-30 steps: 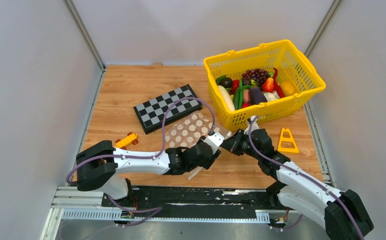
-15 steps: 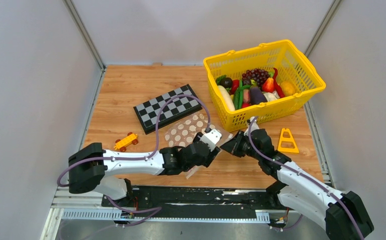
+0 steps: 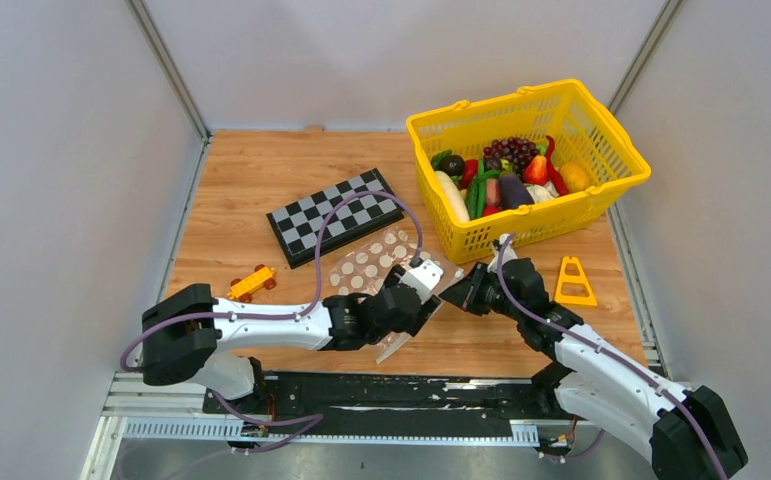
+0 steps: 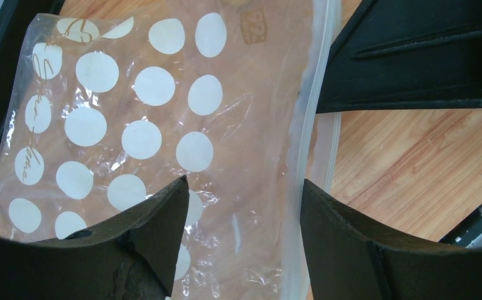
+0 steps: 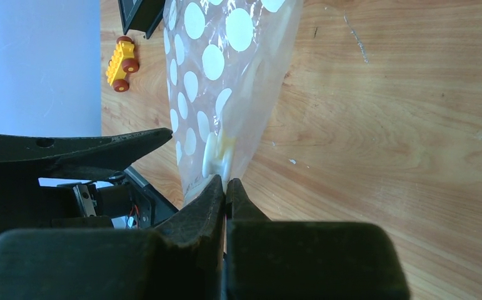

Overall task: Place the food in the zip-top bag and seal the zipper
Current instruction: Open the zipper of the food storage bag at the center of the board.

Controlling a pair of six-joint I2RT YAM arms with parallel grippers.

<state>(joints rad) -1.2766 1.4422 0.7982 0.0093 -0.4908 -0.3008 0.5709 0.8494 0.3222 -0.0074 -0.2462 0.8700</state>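
Note:
The zip-top bag [image 3: 373,264], clear with white dots, lies on the table in front of the checkerboard. My right gripper [image 3: 464,291] is shut on the bag's zipper edge, and the bag [image 5: 225,75] hangs away from it. My left gripper [image 4: 243,187] is open and hovers over the bag [image 4: 138,131], one finger over the dots and the other at the zipper [image 4: 308,119]. The bag looks empty. The food lies in the yellow basket [image 3: 601,130]: a grape bunch [image 3: 514,152], a cream-white vegetable [image 3: 451,196] and a red fruit [image 3: 536,170].
A black-and-white checkerboard [image 3: 333,215] lies behind the bag. A yellow toy car [image 3: 252,282] sits to the left, also in the right wrist view [image 5: 120,62]. An orange triangular piece [image 3: 573,281] lies right of my right arm. Grey walls close in both sides.
My left gripper has risen a little. The bag has shifted slightly. My right gripper has stayed put, holding the bag.

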